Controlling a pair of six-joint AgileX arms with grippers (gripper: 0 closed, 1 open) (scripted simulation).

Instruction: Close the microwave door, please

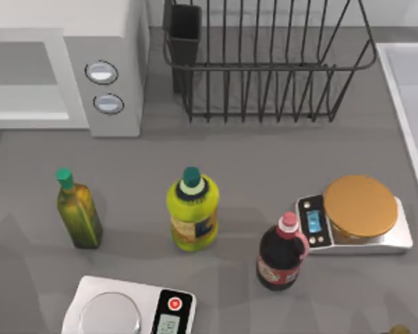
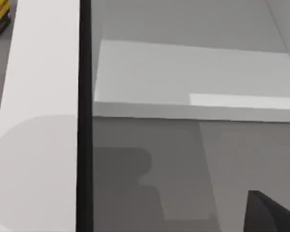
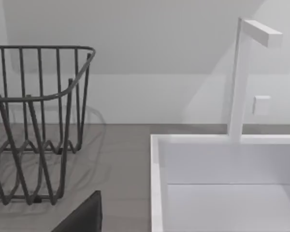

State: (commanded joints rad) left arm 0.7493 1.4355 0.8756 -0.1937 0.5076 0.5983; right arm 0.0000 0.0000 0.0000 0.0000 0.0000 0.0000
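The white microwave [image 1: 115, 42] stands at the table's back left, its two round knobs [image 1: 102, 72] on the front panel. Its grey cavity [image 1: 21, 66] lies open to the front. In the left wrist view a tall white panel with a black strip along its edge [image 2: 38, 121] stands very close; it looks like the microwave door, with the cavity [image 2: 193, 72] beside it. One dark fingertip [image 2: 273, 215] of my left gripper shows at that picture's corner. One dark fingertip [image 3: 84, 217] of my right gripper shows near the rack and sink.
A black wire rack [image 1: 265, 62] stands right of the microwave. In front are a green oil bottle [image 1: 76, 212], a yellow bottle [image 1: 192, 209], a dark bottle [image 1: 282, 254], a scale with an orange plate [image 1: 355, 216] and a silver-white scale [image 1: 129, 309]. A white sink [image 1: 411, 97] lines the right edge.
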